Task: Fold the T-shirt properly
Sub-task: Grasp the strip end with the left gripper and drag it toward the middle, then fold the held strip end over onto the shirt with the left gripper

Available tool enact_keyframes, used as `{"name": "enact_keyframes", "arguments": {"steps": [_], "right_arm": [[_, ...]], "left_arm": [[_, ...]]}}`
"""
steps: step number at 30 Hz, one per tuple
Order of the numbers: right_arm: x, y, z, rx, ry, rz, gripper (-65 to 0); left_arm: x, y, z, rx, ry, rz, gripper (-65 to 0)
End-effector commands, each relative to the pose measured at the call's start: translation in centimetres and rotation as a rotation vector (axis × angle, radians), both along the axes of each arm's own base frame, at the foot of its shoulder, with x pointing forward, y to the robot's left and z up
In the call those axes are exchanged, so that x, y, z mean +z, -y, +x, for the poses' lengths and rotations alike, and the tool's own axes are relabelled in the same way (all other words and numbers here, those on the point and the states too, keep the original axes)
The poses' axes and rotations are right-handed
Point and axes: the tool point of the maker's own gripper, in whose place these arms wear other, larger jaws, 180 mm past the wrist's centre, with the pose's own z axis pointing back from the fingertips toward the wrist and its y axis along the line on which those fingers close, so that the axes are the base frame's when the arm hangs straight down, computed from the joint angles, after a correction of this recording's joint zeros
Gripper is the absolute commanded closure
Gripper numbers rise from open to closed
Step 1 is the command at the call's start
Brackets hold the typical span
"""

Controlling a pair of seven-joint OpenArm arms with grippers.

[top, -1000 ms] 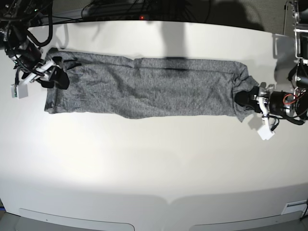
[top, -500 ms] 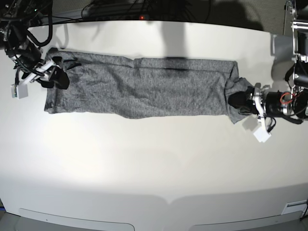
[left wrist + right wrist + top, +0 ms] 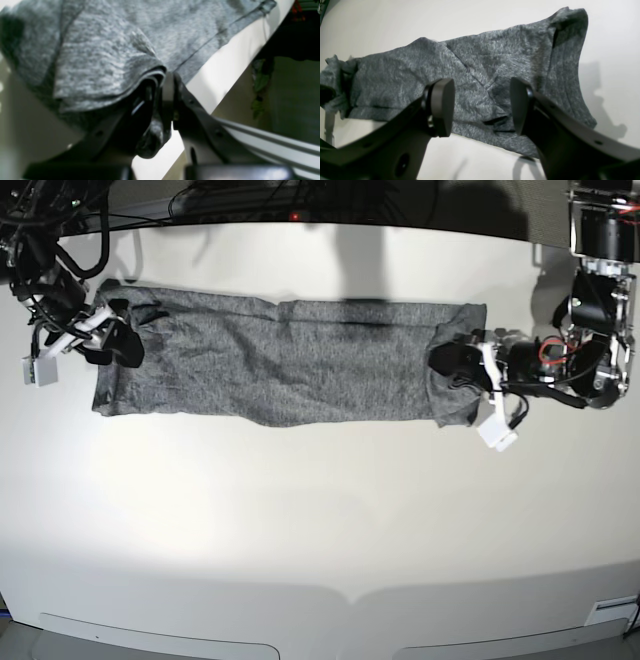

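The T-shirt (image 3: 290, 360) is heather-grey and lies as a long wrinkled strip across the far part of the white table (image 3: 320, 520). My left gripper (image 3: 442, 364) is at the strip's right end, shut on a fold of the fabric that is raised and turned inward. Close up in the left wrist view, the left gripper (image 3: 166, 78) pinches a layered edge of the T-shirt (image 3: 100, 50). My right gripper (image 3: 122, 332) is at the strip's left end. In its own view the right gripper (image 3: 480, 105) is open above the T-shirt (image 3: 475, 62), with nothing between its fingers (image 3: 442, 107).
Dark cables (image 3: 250, 200) run along the table's far edge. The left arm's body (image 3: 590, 350) stands at the table's right side. The table edge (image 3: 225, 67) passes close behind the left gripper.
My left gripper has moved left along the table, dragging the shirt's right end with it, so the strip is shorter. The right gripper has stayed open in place.
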Motion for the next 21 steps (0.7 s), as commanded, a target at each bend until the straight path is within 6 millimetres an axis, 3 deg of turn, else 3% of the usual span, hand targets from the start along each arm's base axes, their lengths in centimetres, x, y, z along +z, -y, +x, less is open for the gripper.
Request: {"name": "enact_keyframes", "arguments": {"steps": [1, 8, 21], "right_arm": [[1.3, 0.2, 0.6, 0.008, 0.048, -0.014, -35.1], [1.3, 0.2, 0.6, 0.01, 0.046, -0.014, -35.1], [1.3, 0.1, 0.6, 0.01, 0.047, -0.011, -35.1]], "left_arm": [[1.4, 0.7, 1.1, 0.005, 0.048, -0.04, 0.0], [2.1, 5.3, 1.1, -0.004, 0.053, -0.149, 0.0], [1.9, 7.9, 1.8, 0.03, 0.085, -0.161, 0.0]]}}
